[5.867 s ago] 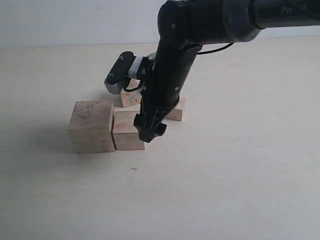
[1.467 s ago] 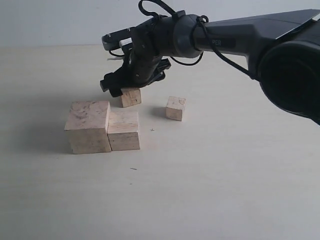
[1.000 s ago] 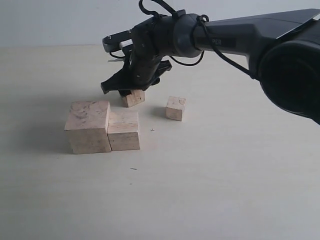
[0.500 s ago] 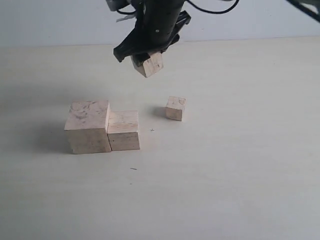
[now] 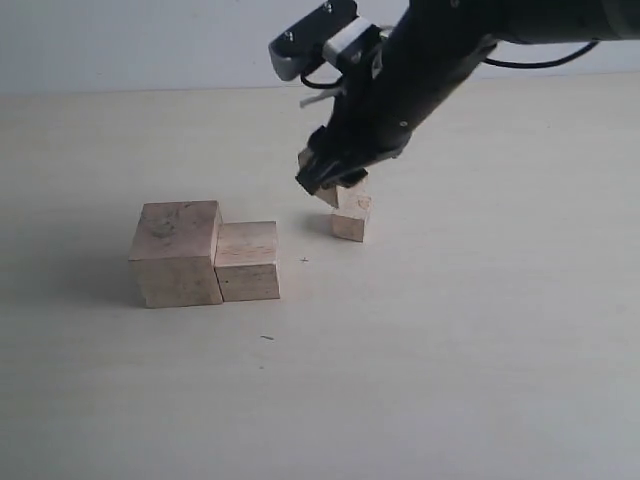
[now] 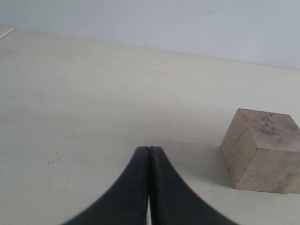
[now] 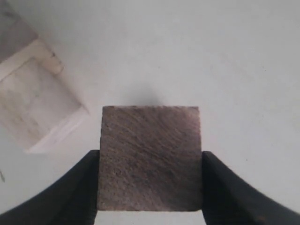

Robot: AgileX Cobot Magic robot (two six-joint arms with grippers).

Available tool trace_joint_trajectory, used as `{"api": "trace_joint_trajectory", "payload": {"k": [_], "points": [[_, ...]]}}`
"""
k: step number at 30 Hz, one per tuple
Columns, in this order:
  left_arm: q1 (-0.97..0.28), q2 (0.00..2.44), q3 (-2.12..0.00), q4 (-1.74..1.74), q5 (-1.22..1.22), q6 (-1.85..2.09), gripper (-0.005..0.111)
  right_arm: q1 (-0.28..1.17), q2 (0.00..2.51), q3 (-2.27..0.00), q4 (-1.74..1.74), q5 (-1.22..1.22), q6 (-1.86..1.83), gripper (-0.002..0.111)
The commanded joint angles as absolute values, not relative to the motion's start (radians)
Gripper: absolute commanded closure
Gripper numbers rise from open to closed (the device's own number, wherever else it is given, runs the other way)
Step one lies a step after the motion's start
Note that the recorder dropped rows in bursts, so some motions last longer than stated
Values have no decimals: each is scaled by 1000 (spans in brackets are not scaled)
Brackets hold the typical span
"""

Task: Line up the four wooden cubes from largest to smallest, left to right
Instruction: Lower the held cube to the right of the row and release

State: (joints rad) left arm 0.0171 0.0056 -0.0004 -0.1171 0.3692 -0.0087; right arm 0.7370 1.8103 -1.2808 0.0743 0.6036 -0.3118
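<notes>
Pinching the third cube (image 7: pixel 150 159) between its two dark fingers (image 7: pixel 77 192), the right gripper (image 5: pixel 325 180) hung well above the table (image 5: pixel 450 350). Its arm slanted down from the upper right of the exterior view, with the wrist camera (image 5: pixel 312 30) on its upper side. The held cube sat tilted, higher than the smallest cube (image 5: pixel 350 224); whether the two touched could not be told. Well to the left, the largest cube (image 5: pixel 178 252) and the second cube (image 5: pixel 248 262) stood on the table side by side, faces touching. The left gripper (image 6: pixel 149 150) had its jaws pressed together on nothing, with the largest cube near it. Bare tabletop lay open to the right of the second cube and along the whole front.
</notes>
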Motion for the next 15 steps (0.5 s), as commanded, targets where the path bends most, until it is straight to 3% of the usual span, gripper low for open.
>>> {"api": "trace_joint_trajectory", "payload": {"k": [1,8,15], "points": [[11,0,0,-115,360,-6,107,721,1781,-1163,254,534,-569,108],[11,0,0,-115,360,-6,107,721,1865,-1113,444,489,-1009,108],[11,0,0,-115,360,-6,107,721,1939,-1113,419,487,-1019,108]]}}
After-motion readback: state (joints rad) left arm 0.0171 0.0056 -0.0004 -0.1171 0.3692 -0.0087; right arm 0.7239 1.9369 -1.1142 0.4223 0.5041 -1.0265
